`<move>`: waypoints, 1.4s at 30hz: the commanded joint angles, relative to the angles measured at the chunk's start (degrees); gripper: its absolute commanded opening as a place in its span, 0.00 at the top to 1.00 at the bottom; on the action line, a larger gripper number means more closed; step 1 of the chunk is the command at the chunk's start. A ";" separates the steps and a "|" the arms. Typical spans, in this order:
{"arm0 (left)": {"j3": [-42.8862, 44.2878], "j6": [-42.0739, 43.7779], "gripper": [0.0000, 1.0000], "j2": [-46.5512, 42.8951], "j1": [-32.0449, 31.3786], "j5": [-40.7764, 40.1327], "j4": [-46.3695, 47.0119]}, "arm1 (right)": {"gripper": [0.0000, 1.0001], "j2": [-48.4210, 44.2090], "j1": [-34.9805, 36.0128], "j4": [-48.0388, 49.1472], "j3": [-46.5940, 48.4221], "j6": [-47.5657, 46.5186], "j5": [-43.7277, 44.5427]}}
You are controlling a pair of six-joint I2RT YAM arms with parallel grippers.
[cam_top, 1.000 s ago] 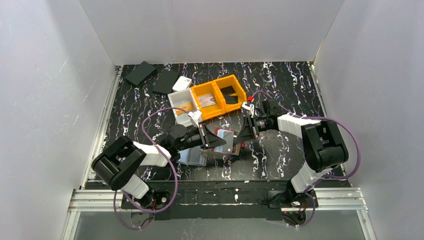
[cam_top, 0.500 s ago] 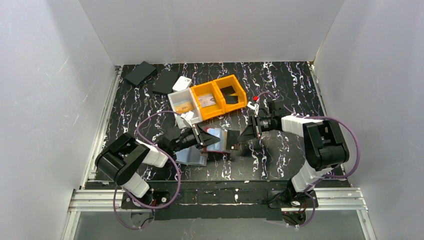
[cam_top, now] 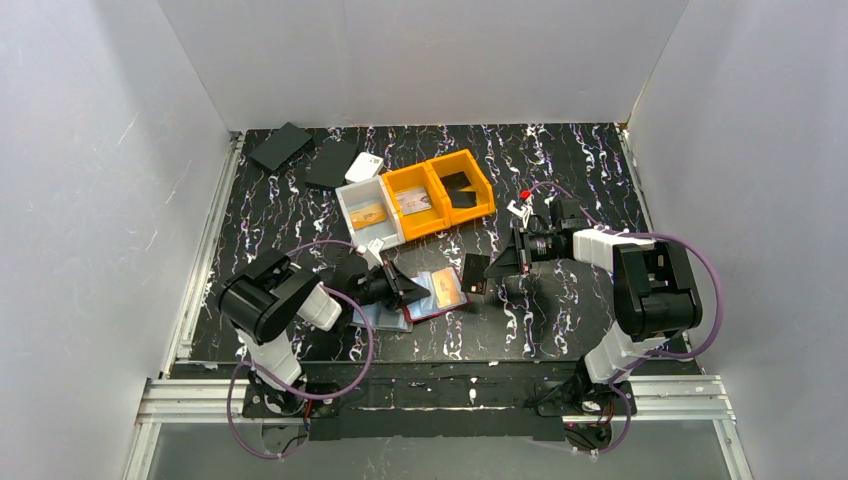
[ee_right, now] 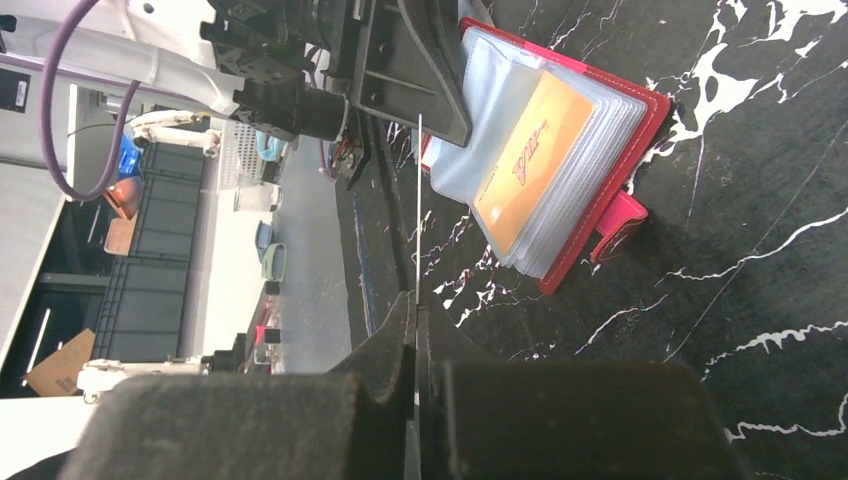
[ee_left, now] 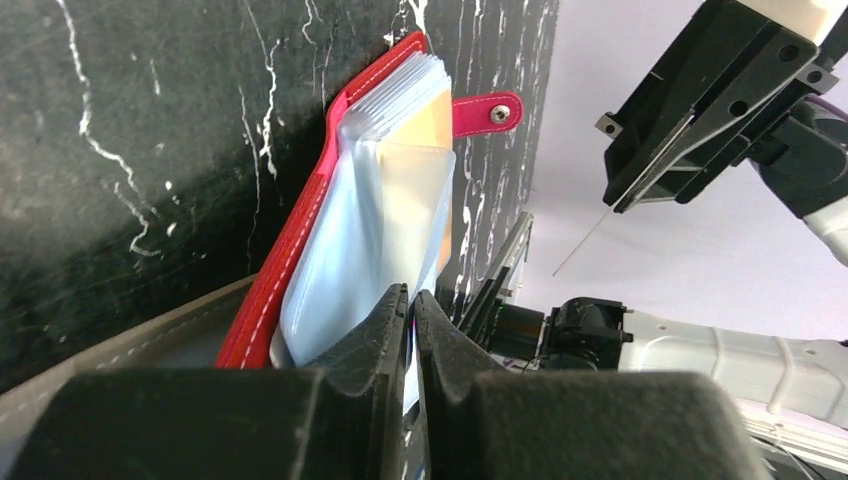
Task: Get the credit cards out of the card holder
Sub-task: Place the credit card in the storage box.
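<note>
The red card holder (cam_top: 440,294) lies open on the table, its clear sleeves fanned out and an orange card (ee_right: 530,160) showing in one of them. My left gripper (cam_top: 402,290) is shut on the near edge of a clear sleeve (ee_left: 380,220). To the holder's right, my right gripper (cam_top: 493,268) is shut on a dark credit card (cam_top: 475,272) held clear of the holder. In the right wrist view this card (ee_right: 417,200) shows edge-on as a thin line. The holder's snap tab (ee_left: 488,112) sticks out on the far side.
A white bin (cam_top: 367,213) and two orange bins (cam_top: 440,193) with cards in them stand behind the holder. Two black flat items (cam_top: 280,145) and a white object (cam_top: 364,167) lie at the back left. A grey wallet (cam_top: 378,316) lies under my left gripper.
The right gripper has pulled back to the right with the dark card, away from the holder. The left gripper has drawn back to the left, and the holder now lies flatter.
</note>
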 commanded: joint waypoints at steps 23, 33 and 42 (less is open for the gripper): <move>1.88 16.75 0.02 -46.55 -2.68 -3.41 -42.23 | 0.99 -3.17 -0.03 -1.14 1.66 -3.38 -6.34; 11.75 16.21 0.22 -23.21 -13.99 -9.87 -25.10 | 0.99 -2.62 -0.03 -3.24 2.42 -4.85 -11.31; 16.19 10.18 1.00 -7.53 -14.41 -1.41 -8.57 | 0.99 -2.78 -0.03 -4.48 2.71 -5.77 -11.41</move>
